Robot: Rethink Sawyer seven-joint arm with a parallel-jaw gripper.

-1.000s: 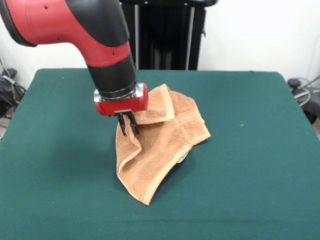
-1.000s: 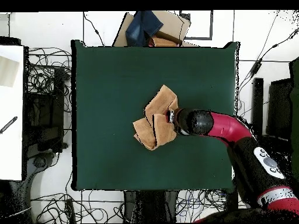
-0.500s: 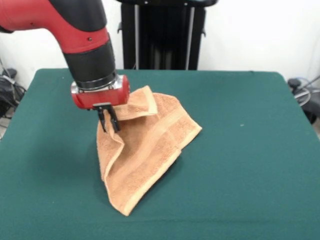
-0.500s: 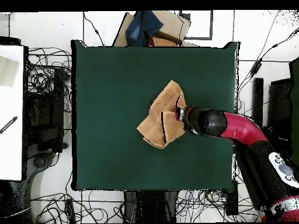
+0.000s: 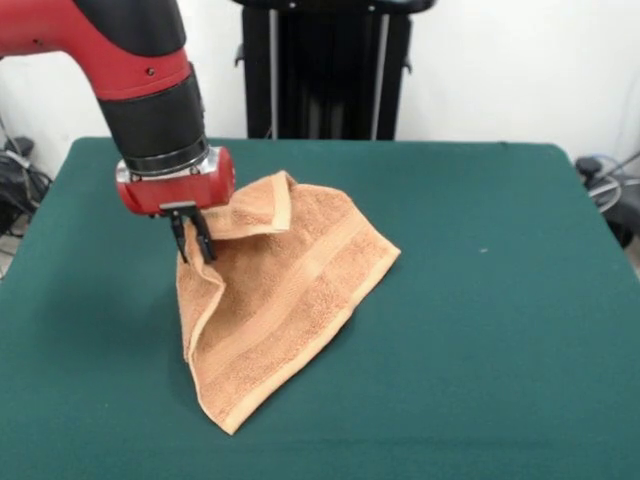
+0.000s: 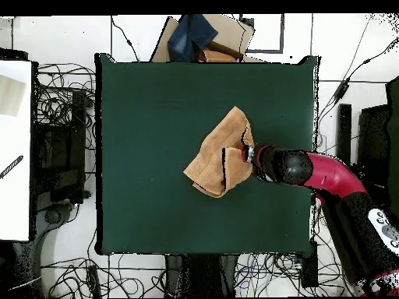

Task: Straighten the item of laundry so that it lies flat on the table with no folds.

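Table: green, mostly bare. Towel lies near its middle, half-opened, still doubled. In the front view its long axis runs diagonally, from the upper right down to a point near the front edge. Arm comes in from the upper left. Fingers are clamped on the towel's upper-left edge, holding it off the table; the rest trails right and forward. My read: pull away from that trailing mass.
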